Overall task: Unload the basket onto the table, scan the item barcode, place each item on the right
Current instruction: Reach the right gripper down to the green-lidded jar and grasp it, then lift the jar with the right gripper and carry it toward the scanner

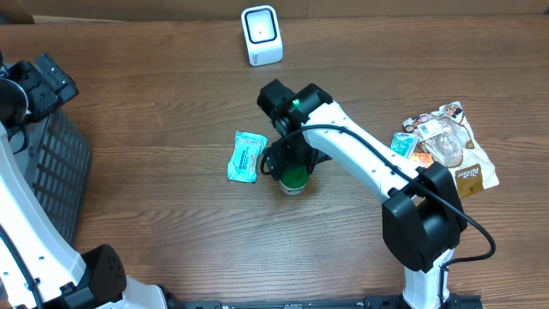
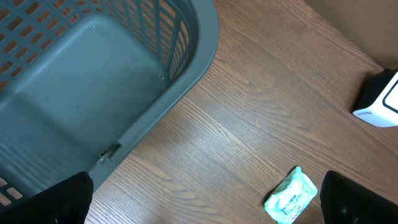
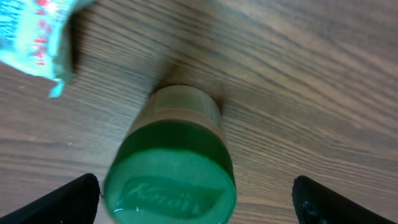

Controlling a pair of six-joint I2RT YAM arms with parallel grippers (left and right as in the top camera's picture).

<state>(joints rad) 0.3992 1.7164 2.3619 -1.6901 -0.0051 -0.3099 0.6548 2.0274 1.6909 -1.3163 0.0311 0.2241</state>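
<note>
One wooden table. Two white arms over it. One grey plastic basket sat at the table's left edge. One loose heap of snack packets lay at the right, too jumbled to count. One white barcode scanner stood at the far edge. One teal packet lay flat mid-table. One green-lidded jar stood just beside that packet, well apart from the scanner.

The right claw was released, with its fingers spread wide either side of the jar. The left claw was also released and empty, above the basket's rim.

Only the overhead showed the snack heap. Only the right wrist showed raised lettering on the jar lid. The left wrist showed the basket's slatted inside, plus the scanner and packet, but no jar.
</note>
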